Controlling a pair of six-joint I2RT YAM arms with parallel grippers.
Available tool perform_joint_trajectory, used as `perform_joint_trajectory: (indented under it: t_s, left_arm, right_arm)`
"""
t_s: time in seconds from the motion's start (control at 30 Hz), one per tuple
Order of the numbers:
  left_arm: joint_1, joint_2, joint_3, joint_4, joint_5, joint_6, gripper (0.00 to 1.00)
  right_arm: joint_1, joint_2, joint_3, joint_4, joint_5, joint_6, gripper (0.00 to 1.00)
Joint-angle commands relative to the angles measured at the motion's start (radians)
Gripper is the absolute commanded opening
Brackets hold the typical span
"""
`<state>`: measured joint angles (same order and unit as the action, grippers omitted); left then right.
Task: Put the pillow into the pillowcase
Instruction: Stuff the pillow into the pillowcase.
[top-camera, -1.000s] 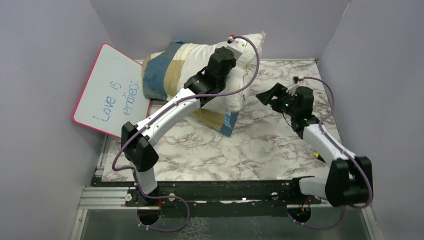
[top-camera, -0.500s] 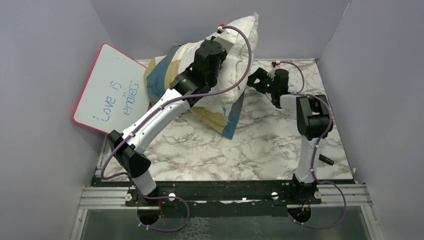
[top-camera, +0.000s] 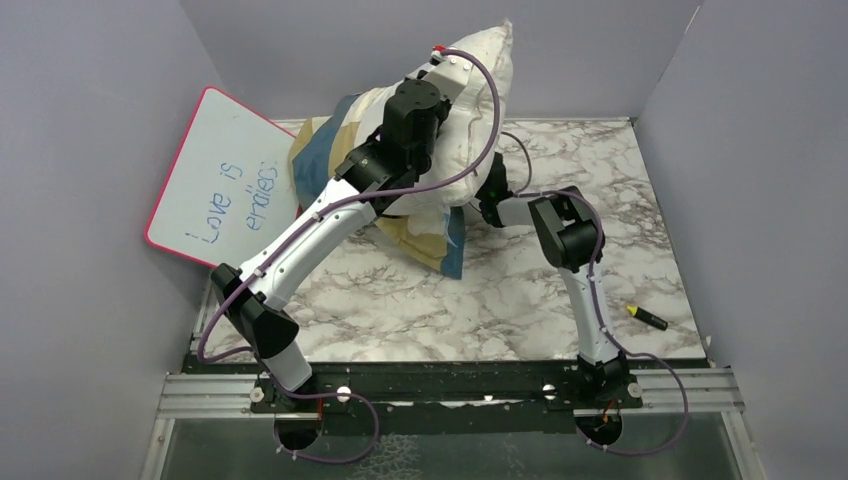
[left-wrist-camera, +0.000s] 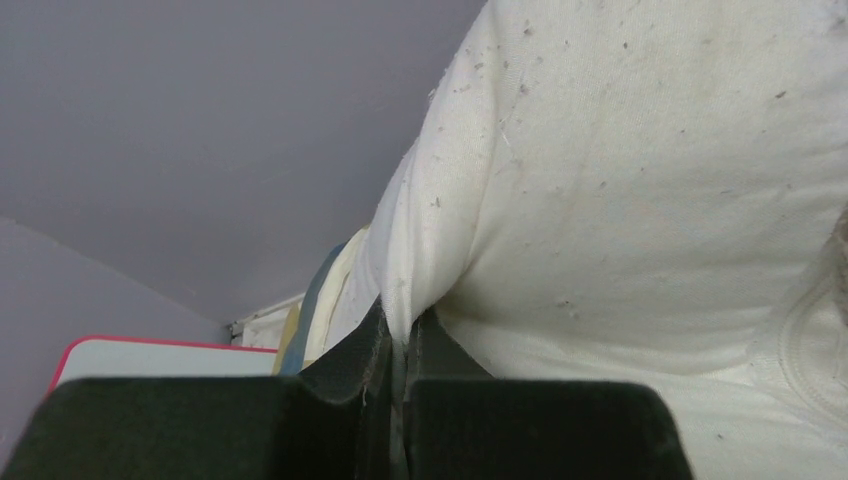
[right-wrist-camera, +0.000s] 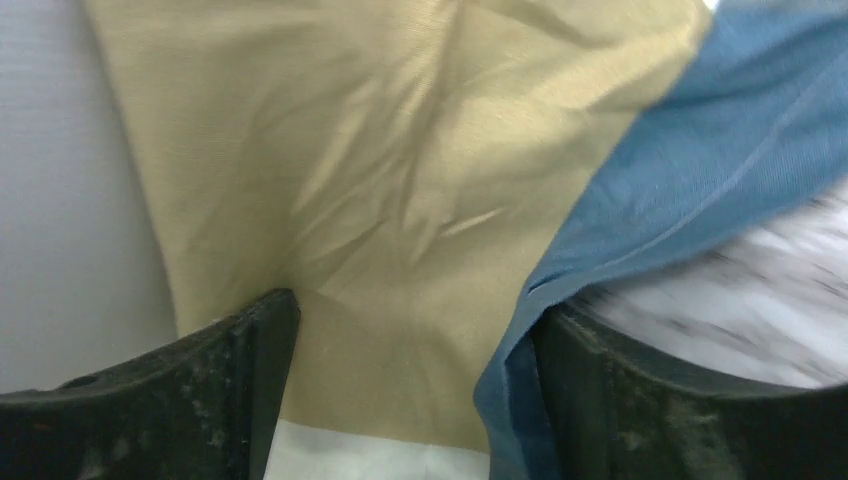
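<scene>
Top view – moderately bright, even diffuse light from above; sharp edge to edge. Soft shadows lie on the table under the pillow and beneath both arms. Whiteboard bright, writing legible.

Left wrist view: pillow well lit, its specks crisp; left fingers dark and soft at the near edge; wall a smooth grey gradient.

Right wrist view – dimmer. Pillowcase weave sharp at centre, creases lightly shaded; table at the right edge smeared with blur; right fingers near-black, surface grain faint.
</scene>
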<state>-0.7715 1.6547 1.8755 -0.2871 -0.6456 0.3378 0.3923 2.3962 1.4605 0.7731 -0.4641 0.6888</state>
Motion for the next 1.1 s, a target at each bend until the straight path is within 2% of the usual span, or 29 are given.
perform_joint_trajectory:
  t_s: [0.0, 0.03, 0.07, 0.1, 0.13, 0.17, 0.23, 0.3, 0.37, 0.63, 0.83, 0.9, 1.07]
  left_arm:
    - [0.001, -0.072, 0.019, 0.137, -0.063, 0.023, 0.0]
    - [0.001, -0.075, 0.007, 0.143, -0.066, 0.024, 0.0]
    - [0.001, -0.079, -0.008, 0.155, -0.069, 0.025, 0.0]
    - [0.001, -0.087, -0.025, 0.168, -0.075, 0.03, 0.0]
    - [0.001, -0.093, -0.041, 0.18, -0.079, 0.033, 0.0]
    - [0.001, -0.1, -0.057, 0.193, -0.08, 0.033, 0.0]
    - [0.001, -0.115, -0.093, 0.221, -0.08, 0.028, 0.0]
    - [0.001, -0.126, -0.135, 0.249, -0.077, 0.023, 0.0]
    - [0.002, -0.128, -0.157, 0.27, -0.081, 0.023, 0.0]
    - [0.011, -0.103, -0.269, 0.317, -0.09, -0.008, 0.0]
    - [0.022, -0.107, -0.375, 0.324, -0.09, -0.049, 0.0]
    - [0.035, -0.117, -0.425, 0.328, -0.079, -0.078, 0.0]
    - [0.044, -0.14, -0.529, 0.346, -0.034, -0.139, 0.0]
  right_arm:
    - [0.042, 0.046, 0.102, 0.023, 0.01, -0.004, 0.81]
    - [0.043, 0.051, 0.107, 0.032, 0.005, 0.016, 0.67]
    - [0.044, 0.047, 0.101, 0.049, -0.004, 0.052, 0.46]
    - [0.042, 0.031, 0.085, 0.053, -0.002, 0.068, 0.19]
    - [0.04, 0.0, 0.068, 0.036, 0.005, 0.071, 0.03]
    - [0.036, -0.039, 0.04, 0.028, -0.002, 0.06, 0.01]
    - [0.018, -0.147, -0.066, 0.114, -0.04, 0.083, 0.0]
    - [-0.023, -0.26, -0.165, 0.183, -0.086, 0.179, 0.0]
    - [-0.061, -0.387, -0.262, 0.163, -0.115, 0.249, 0.0]
    - [-0.085, -0.825, -0.549, 0.088, -0.123, 0.141, 0.0]
    - [-0.105, -1.109, -0.619, -0.041, -0.069, 0.071, 0.0]
    - [-0.103, -1.186, -0.596, -0.152, -0.02, 0.014, 0.0]
    - [-0.104, -1.286, -0.598, -0.352, 0.135, -0.084, 0.0]
